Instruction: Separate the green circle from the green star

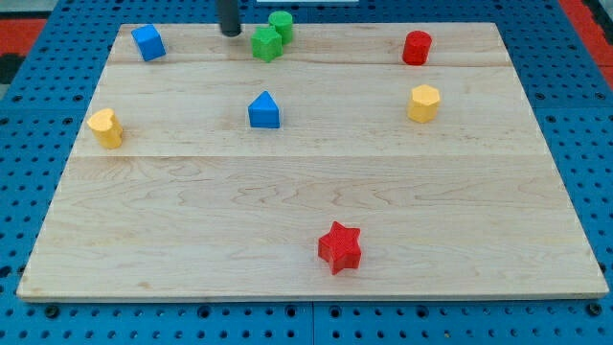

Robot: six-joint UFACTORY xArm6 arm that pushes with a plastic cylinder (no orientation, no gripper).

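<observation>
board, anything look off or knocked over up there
Nothing is damaged or toppled. The only oddity: the green star and green circle sit pressed together at the view's top edge, with my tip just to the star's left.

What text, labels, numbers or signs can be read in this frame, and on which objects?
None: no readable text appears.
The wooden board is plain.
The green star, green circle, red star, blue blocks and yellow blocks carry no markings.
My tip, at the view's left of the green star, is unmarked too.
</observation>
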